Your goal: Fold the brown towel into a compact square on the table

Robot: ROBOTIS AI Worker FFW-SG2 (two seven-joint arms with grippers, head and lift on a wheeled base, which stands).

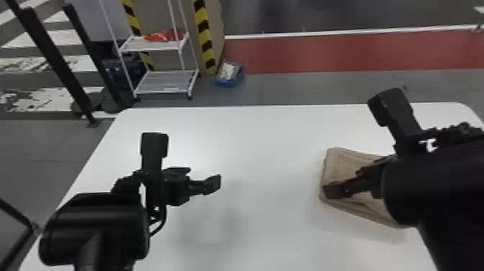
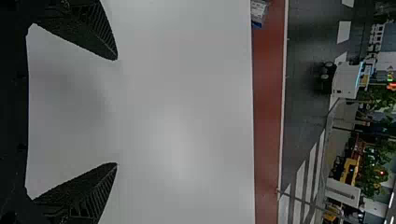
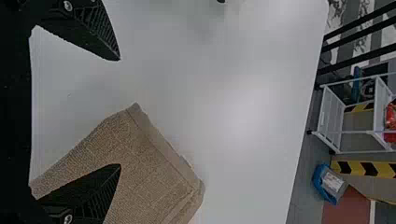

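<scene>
Nearest come the two black arms, the left gripper [image 1: 185, 161] over the left part of the white table [image 1: 259, 144], its fingers spread wide around nothing. On the other side the right gripper [image 1: 355, 149] also has its fingers wide apart and grips nothing; one finger [image 3: 100, 191] overlaps the towel in its wrist view (whether they touch, I cannot tell). Brown towel [image 1: 340, 162], folded in layers, lies on the table's right part. Beyond the table stand a white wheeled rack [image 1: 164, 84] and a blue box [image 1: 227, 83], then a red floor strip [image 1: 324, 54].
</scene>
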